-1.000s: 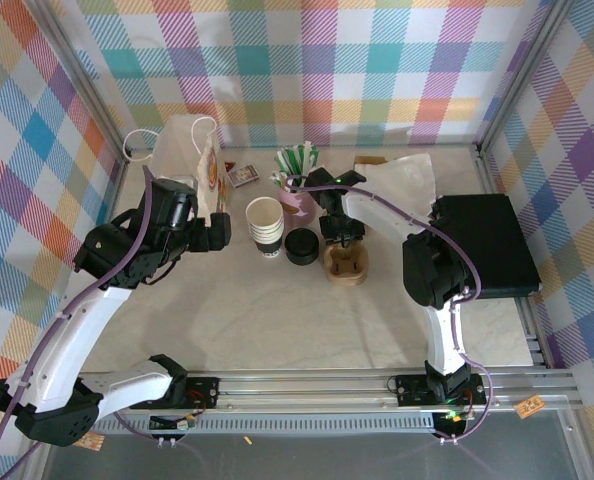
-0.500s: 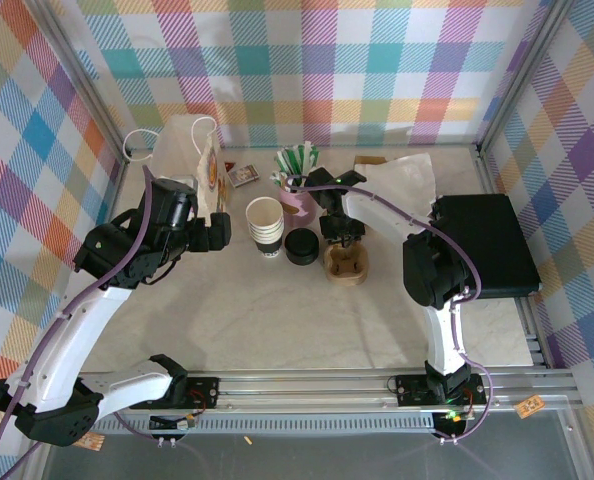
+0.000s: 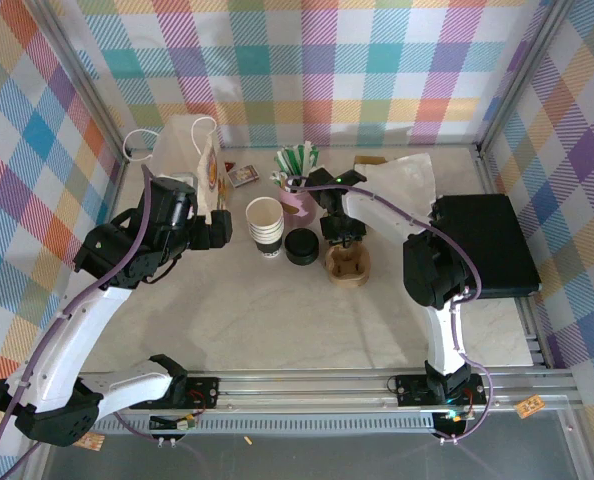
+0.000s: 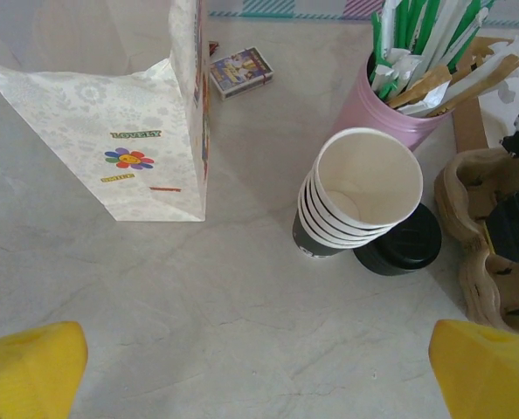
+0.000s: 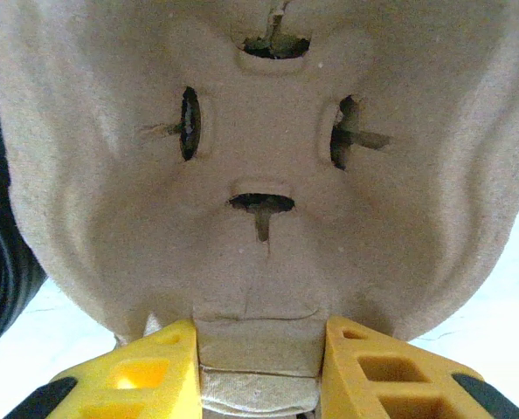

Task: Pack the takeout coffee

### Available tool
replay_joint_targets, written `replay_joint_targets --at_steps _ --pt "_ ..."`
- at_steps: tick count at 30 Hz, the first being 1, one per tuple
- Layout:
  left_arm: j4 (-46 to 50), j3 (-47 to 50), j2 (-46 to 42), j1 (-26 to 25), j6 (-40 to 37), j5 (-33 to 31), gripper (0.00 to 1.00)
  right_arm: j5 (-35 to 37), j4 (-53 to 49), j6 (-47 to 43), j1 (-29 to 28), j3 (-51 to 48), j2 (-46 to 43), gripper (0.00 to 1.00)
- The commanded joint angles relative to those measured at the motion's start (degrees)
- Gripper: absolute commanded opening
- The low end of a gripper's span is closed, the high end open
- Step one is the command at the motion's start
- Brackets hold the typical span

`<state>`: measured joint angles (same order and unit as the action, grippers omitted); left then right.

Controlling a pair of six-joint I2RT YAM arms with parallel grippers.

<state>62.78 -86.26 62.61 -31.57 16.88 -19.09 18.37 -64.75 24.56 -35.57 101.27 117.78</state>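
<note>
A: How are the fingers of the left gripper [image 4: 259, 371] seen to stand?

B: They are spread wide. Only the yellow fingertips [image 4: 28, 367] are caught, cut off at the lower corners of the left wrist view. Bare pale marbled table [image 4: 198, 297] lies between them and nothing is held.

A: What is found ahead of them?

B: A white paper bag with a flower print [image 4: 137, 131] is set ahead of one fingertip, its top cut off. Ahead of the other, a stack of lidless cream paper cups [image 4: 364, 179] is seen, with a round stack of black plastic lids [image 4: 404, 240] touching it.

A: And the right gripper [image 5: 259, 358]?

B: A tab on a brown moulded-pulp cup carrier [image 5: 259, 131] is pinched between its yellow fingers [image 5: 146, 371]. The carrier's body is spread just beyond the fingertips. Beside them the black lids are cut off by the frame edge.

A: Where is the takeout coffee placed?

B: That cannot be told. A dark shape [image 4: 515, 229] is seen over the carrier in the left wrist view. It is clipped at the edge and too unclear to be named.
</note>
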Motion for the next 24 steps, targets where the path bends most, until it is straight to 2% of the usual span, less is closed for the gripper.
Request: replay_joint_targets --at_steps 1,10,24 --pt "-1.26 0.65 -0.56 0.72 0.44 -0.74 1.0 -0.26 -3.3 -1.01 0.42 1.55 -3.83 0.33" --pt "-1.88 0.48 -0.73 0.73 0.6 -2.18 1.0 -0.7 -3.76 -1.64 0.5 1.19 -6.48 0.31" --pt "0.1 -3.09 -0.03 0.89 0.78 -9.42 1.0 -3.98 -1.45 -3.01 2.06 -2.69 -10.12 0.26"
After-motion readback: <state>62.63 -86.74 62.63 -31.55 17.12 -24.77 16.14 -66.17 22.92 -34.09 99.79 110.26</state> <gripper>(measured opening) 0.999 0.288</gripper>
